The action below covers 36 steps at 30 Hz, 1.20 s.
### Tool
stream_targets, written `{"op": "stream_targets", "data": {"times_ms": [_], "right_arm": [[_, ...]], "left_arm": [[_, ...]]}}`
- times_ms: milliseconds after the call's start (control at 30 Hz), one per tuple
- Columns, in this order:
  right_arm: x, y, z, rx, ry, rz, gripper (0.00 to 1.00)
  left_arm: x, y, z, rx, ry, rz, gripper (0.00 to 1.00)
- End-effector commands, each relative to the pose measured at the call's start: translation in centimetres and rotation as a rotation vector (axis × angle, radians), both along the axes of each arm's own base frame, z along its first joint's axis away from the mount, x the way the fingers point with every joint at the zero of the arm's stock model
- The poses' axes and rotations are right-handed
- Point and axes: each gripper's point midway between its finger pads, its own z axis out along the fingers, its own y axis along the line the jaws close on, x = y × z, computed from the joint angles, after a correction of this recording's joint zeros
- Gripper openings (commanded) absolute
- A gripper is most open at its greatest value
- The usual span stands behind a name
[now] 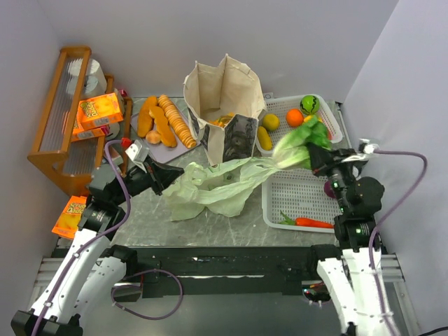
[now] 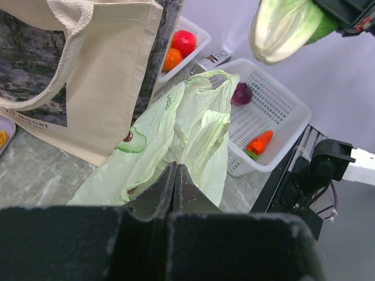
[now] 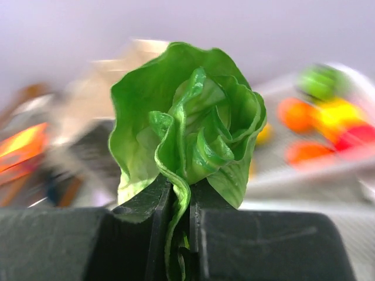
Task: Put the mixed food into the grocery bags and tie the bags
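My right gripper (image 1: 318, 159) is shut on a leafy green cabbage (image 1: 299, 145) and holds it in the air over the right end of the pale-green plastic bag (image 1: 213, 185). The leaf is pinched between the jaws in the right wrist view (image 3: 179, 196), where the cabbage (image 3: 187, 123) fills the middle. My left gripper (image 1: 163, 178) is shut on the bag's left edge (image 2: 174, 170). The bag (image 2: 176, 132) lies crumpled in front of the upright beige tote (image 1: 224, 105). An orange carrot (image 1: 311, 222) lies in the near white basket (image 1: 297, 192).
The far basket (image 1: 336, 119) holds green, orange and yellow fruit. Bread loaves (image 1: 164, 120) lie behind the left gripper. Orange boxes (image 1: 98, 112) sit on a wooden rack (image 1: 56, 126). An orange packet (image 1: 68, 217) lies at the left edge. A purple vegetable (image 2: 242, 93) sits in the near basket.
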Motion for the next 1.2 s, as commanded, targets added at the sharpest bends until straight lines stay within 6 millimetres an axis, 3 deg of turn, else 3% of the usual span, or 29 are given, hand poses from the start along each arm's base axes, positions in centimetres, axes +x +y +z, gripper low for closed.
{"op": "stream_targets", "data": {"times_ms": [0,133,300,367,600,833,1167], "right_arm": [[-0.2,6.5,5.6,-0.052,-0.228,0.240,0.00],[0.9,10.0,5.4,-0.100,-0.246,0.308,0.00],[2.1,13.7,3.1,-0.188,-0.223,0.350,0.00],[2.8,13.8,1.3,-0.229,-0.213,0.317,0.00],[3.4,14.5,-1.1,-0.330,-0.192,0.300,0.00],[1.8,16.7,-5.2,-0.391,-0.122,0.384,0.00],[-1.1,20.3,-7.2,-0.412,-0.117,0.556,0.00]], "left_arm": [[-0.4,-0.1,1.3,0.004,-0.076,-0.020,0.01],[-0.4,0.0,1.3,0.006,-0.079,-0.015,0.01],[-0.4,0.1,1.3,0.007,-0.082,-0.003,0.01],[-0.4,0.1,1.3,0.007,-0.085,-0.006,0.01],[-0.4,0.0,1.3,0.005,-0.084,-0.007,0.01],[-0.1,0.1,1.1,0.009,-0.075,0.002,0.01],[0.3,0.3,0.7,0.010,-0.056,0.026,0.01]]}}
